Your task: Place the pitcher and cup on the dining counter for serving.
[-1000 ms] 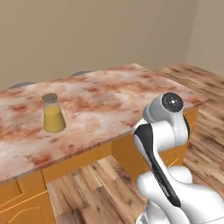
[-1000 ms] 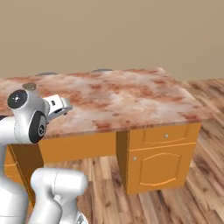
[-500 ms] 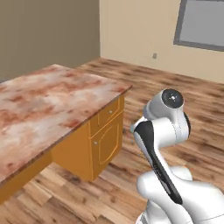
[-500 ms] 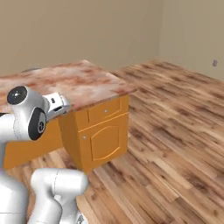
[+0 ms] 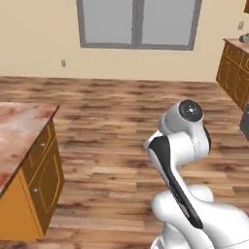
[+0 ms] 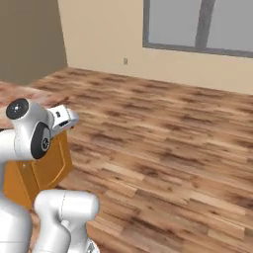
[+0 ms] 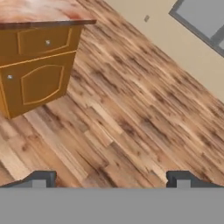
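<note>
The end of the dining counter (image 5: 18,130), a reddish marbled top over orange cabinets, sits at the left edge of the left base view. The same counter (image 6: 47,167) shows behind my arm at the left in the right base view. In the hand view the counter (image 7: 41,12) fills the upper left corner, with a drawer and a door below it. My gripper (image 7: 110,179) hangs over bare wooden floor beside that end, open, nothing between its fingertips (image 7: 40,178). The pitcher and the cup are out of view.
Wooden floor (image 5: 121,112) stretches ahead to a beige wall with a wide grey window (image 5: 138,23). More orange cabinets (image 5: 234,68) stand at the far right, with a dark object (image 5: 244,124) at the right edge.
The whole picture has swung: the base has turned to the right, so the counter has slid off to the left and the pitcher has left the view. The gripper stays open.
</note>
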